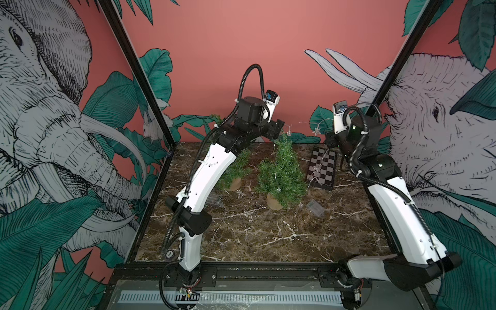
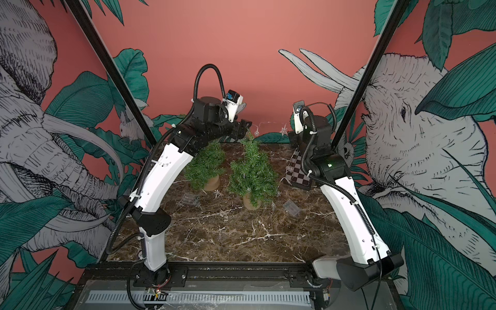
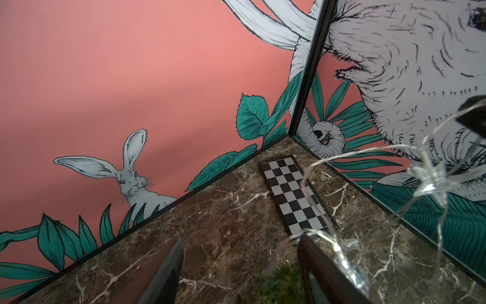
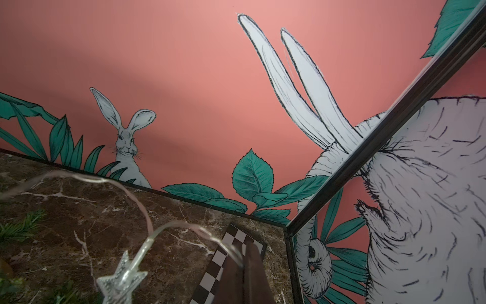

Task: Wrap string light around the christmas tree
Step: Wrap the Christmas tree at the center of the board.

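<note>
Marble table (image 1: 241, 236) carries two trees. The christmas tree (image 1: 281, 171) stands directly under the left gripper (image 1: 280, 126), whose jaws stand apart, gripping nothing; its tip shows between the fingers (image 3: 163, 273) in the left wrist view. The second tree (image 1: 236, 169) sits beneath the left arm. String light (image 1: 300, 124) spans from beside the left gripper to the right gripper (image 1: 329, 141), clamped tight on the wire; a star (image 4: 122, 280) hangs just beside it.

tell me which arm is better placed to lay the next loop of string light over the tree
Right, probably: its claw is shut on the string light, stretched toward the tree. The left claw hangs open above the treetop, gripping nothing.
</note>
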`<state>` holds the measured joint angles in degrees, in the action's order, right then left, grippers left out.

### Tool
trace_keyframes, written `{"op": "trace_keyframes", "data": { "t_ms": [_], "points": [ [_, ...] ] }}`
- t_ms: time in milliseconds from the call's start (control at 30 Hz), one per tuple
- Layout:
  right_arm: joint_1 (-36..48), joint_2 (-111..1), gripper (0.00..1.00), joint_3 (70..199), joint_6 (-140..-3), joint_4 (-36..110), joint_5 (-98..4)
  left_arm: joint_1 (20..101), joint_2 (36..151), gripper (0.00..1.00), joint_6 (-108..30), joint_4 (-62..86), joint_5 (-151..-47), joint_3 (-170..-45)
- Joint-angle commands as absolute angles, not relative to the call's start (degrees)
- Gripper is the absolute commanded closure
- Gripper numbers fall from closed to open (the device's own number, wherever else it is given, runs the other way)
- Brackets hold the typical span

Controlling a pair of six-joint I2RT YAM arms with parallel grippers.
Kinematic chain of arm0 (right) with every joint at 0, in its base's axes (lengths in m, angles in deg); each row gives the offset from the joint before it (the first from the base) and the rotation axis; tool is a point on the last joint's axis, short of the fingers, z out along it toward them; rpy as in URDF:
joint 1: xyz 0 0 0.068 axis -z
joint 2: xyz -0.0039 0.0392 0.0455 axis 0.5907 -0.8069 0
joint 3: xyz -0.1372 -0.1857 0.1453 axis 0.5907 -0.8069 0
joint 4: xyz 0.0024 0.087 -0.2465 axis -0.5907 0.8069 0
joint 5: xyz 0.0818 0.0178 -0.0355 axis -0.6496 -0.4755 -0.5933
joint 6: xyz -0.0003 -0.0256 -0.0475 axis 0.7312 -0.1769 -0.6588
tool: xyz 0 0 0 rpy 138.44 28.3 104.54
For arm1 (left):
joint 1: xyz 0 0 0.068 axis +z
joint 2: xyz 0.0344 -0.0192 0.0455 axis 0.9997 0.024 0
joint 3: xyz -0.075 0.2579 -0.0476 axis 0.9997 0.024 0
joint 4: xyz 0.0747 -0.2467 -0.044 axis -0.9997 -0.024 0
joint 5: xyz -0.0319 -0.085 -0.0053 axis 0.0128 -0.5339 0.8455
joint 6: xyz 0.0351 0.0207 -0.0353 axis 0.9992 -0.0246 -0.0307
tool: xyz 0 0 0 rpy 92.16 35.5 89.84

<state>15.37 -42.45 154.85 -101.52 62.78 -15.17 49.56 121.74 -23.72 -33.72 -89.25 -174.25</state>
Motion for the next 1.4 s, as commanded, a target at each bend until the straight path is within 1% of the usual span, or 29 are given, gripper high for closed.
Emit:
{"op": "trace_keyframes", "data": {
  "t_ms": [0,33,100,133,200,300,500,600,667,800,900,967,1033,1100,1167,1233,1367],
  "points": [
    [16.3,-40.3,1.00,153.7,-102.6,61.5,-11.8,50.0,116.9,0.53,-22.8,-36.8,-95.7,-172.9],
    [16.7,-40.2,1.00,153.3,-102.4,61.4,-11.8,50.1,116.6,0.52,-22.7,-37.1,-96.2,-172.7],
    [17.0,-39.8,1.00,152.8,-102.2,61.6,-11.9,50.1,116.4,0.43,-22.5,-38.0,-95.1,-172.5],
    [17.1,-39.5,1.00,152.7,-102.0,61.7,-12.1,50.0,116.1,0.41,-22.3,-38.3,-94.1,-172.1],
    [17.0,-38.3,1.00,152.1,-101.3,61.7,-13.0,50.0,115.4,0.40,-22.2,-38.0,-91.6,-171.1],
    [17.0,-36.0,1.00,151.2,-100.0,62.6,-15.3,50.1,112.9,0.37,-23.1,-35.1,-88.5,-168.3],
    [17.0,-31.0,1.00,148.3,-98.0,67.1,-20.9,50.0,102.5,0.28,-25.4,-22.0,-84.0,-154.2],
    [17.0,-28.1,1.00,146.1,-96.8,68.3,-24.3,50.1,98.1,0.28,-26.9,-17.6,-83.7,-148.4],
    [17.0,-27.0,1.00,145.5,-95.6,69.8,-28.4,50.0,95.9,0.28,-28.0,-17.5,-86.2,-146.3],
    [16.9,-24.2,1.00,143.6,-92.8,70.0,-36.3,50.0,91.1,0.30,-29.9,-16.4,-95.8,-139.3],
    [16.9,-22.7,1.00,142.5,-90.8,69.3,-40.4,49.6,86.8,0.37,-31.9,-14.2,-103.5,-131.8],
    [16.9,-22.2,1.00,142.1,-89.5,69.0,-42.9,48.9,84.0,0.40,-31.7,-13.2,-106.6,-126.8],
    [16.9,-22.0,1.00,141.8,-88.3,68.5,-45.4,44.3,81.5,0.42,-29.6,-12.5,-106.6,-122.0],
    [16.9,-22.0,1.00,141.5,-87.3,68.0,-46.9,39.9,79.2,0.42,-25.7,-12.3,-105.5,-117.8],
    [16.8,-21.8,1.00,141.2,-86.5,67.6,-48.1,36.4,77.0,0.41,-24.6,-9.5,-106.2,-112.2],
    [16.8,-21.6,1.00,140.9,-85.9,67.2,-48.9,34.8,75.0,0.41,-26.3,-4.2,-106.3,-106.4],
    [16.8,-21.2,1.00,140.8,-84.5,66.7,-50.3,33.7,73.1,0.42,-33.5,7.3,-102.6,-97.8]
  ]
}}
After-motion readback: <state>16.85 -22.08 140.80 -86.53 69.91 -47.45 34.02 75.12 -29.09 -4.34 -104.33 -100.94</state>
